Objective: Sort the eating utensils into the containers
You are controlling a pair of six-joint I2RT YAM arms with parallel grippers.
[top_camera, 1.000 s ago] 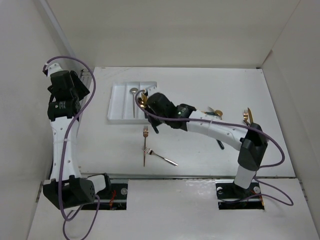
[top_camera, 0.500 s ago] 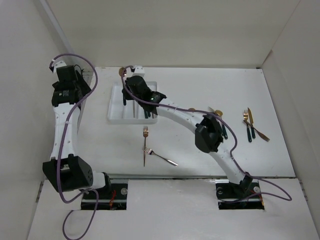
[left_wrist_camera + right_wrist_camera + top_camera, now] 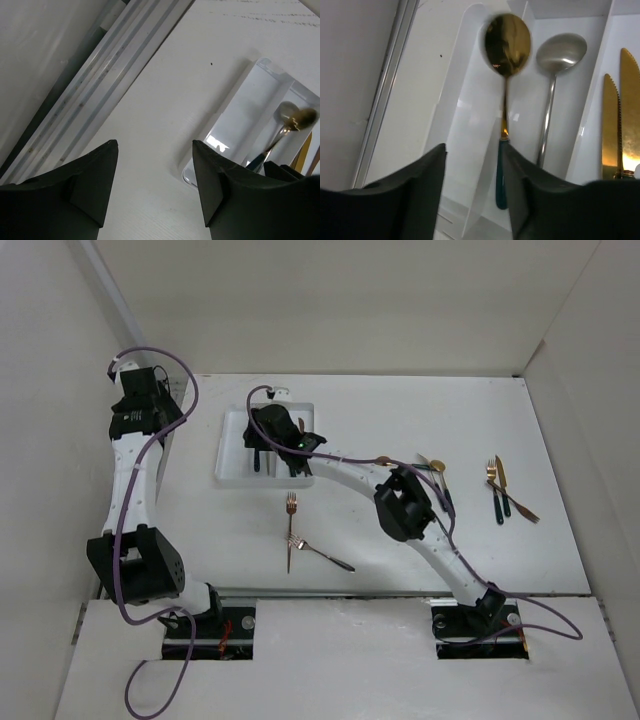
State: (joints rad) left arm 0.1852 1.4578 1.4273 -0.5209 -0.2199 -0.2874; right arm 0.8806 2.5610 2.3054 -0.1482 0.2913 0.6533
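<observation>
Your right gripper (image 3: pixel 472 150) hangs over the shallow white plastic three-compartment tray (image 3: pixel 229 452) at the far left of the table (image 3: pixel 400 410). Its jaws stand apart, wider than the slim handle between them, so nothing is clamped. That handle belongs to a gold spoon with a dark green handle (image 3: pixel 506 42), lying lengthwise just beside a plain silver spoon (image 3: pixel 561 50). It is blurred, so you cannot tell whether it rests on the tray floor or shares the silver one's compartment. Your left gripper (image 3: pixel 155 145) hovers left of the tray, apart from it, jaws parted and empty.

The risk is that the handle sits close against one finger, so a sideways retreat could drag it across a divider or tip it out. Rise straight first.

Count: one tray, holding two spoons and two gold knives (image 3: pixel 611 135). On the table are:
- a crossed pair of forks in the middle
- a cluster of three utensils (image 3: pixel 500 490) at the right
- at least one more gold spoon (image 3: pixel 433 466) beside the right arm (image 3: pixel 350 468), partly hidden
</observation>
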